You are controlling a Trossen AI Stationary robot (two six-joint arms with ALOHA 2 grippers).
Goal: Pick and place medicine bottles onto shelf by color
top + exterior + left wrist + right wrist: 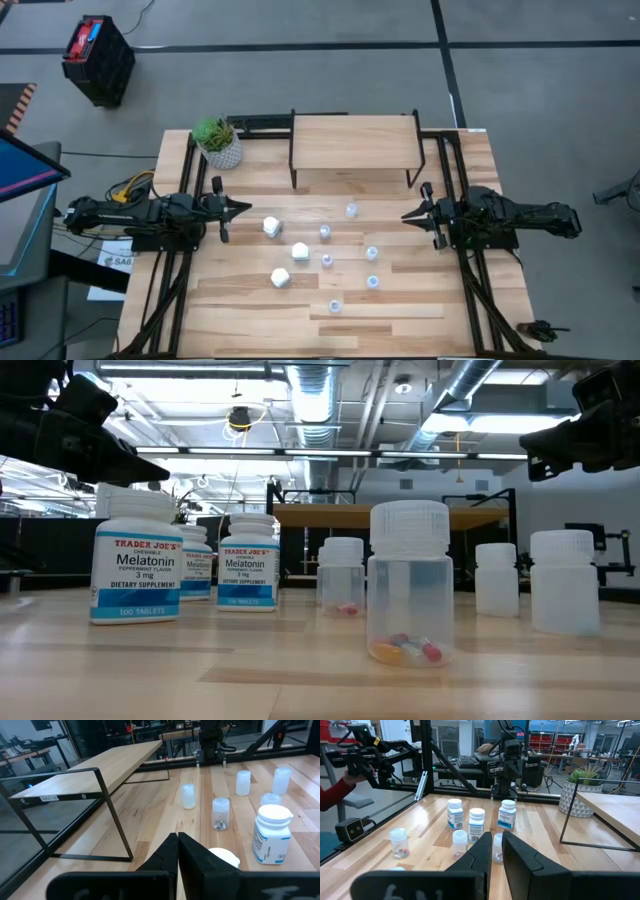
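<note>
Three white labelled medicine bottles (pixel 271 226) (pixel 300 251) (pixel 280 278) and several small translucent ones (pixel 351 210) (pixel 371 253) (pixel 335 306) stand upright on the plank table's middle. In the low view a translucent bottle (pixel 410 590) holds coloured pills. The shelf (pixel 352 142), with a light wood top and black legs, stands at the far edge with nothing on its top. My left gripper (pixel 245 208) hovers left of the bottles, shut and empty. My right gripper (pixel 405 215) hovers right of them, part open and empty. Their fingertips show in the wrist views (pixel 177 836) (pixel 497 838).
A white patterned plant pot (pixel 218 142) stands at the shelf's left end. Black frame rails (pixel 180 250) run along the table's left and right sides. A person's red sleeve (pixel 332 795) shows beyond the table in the right wrist view. A black crate (pixel 98 58) sits on the floor.
</note>
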